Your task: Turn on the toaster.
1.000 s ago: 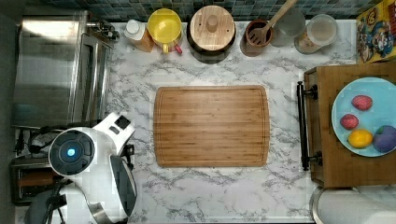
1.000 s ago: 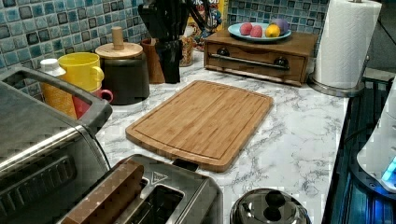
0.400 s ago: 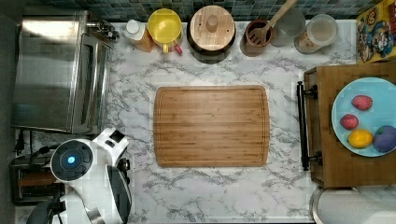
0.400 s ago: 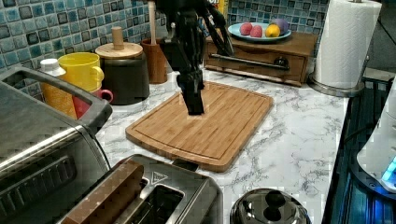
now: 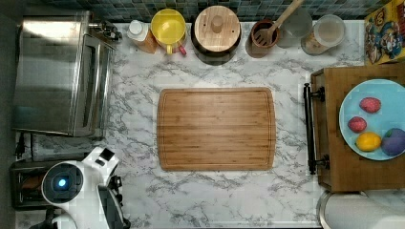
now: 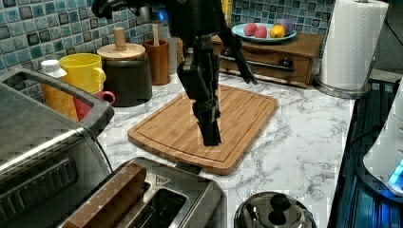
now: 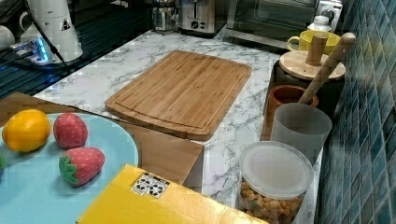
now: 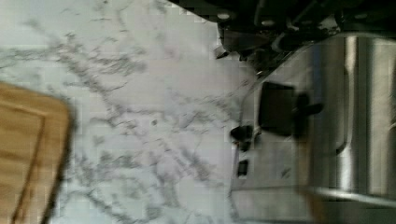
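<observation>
Small brushed-steel pop-up toaster [image 6: 157, 202] at the left view's bottom left, brown slice in one slot, beside large steel toaster oven [image 6: 43, 142]. Black gripper [image 6: 211, 135] hanging on the toaster side of rectangular bamboo cutting board [image 6: 209, 121], apart from toaster. Finger spacing: cannot tell.

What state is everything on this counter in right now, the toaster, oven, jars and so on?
toaster, a brown slice standing high in one slot, the other slot empty
toaster oven, door shut
black canister, wooden lid on
clear jar, lid on
cutting board, nothing lying on it
yellow mug, upright
kettle, lid on
blue plate, holding toy fruit
</observation>
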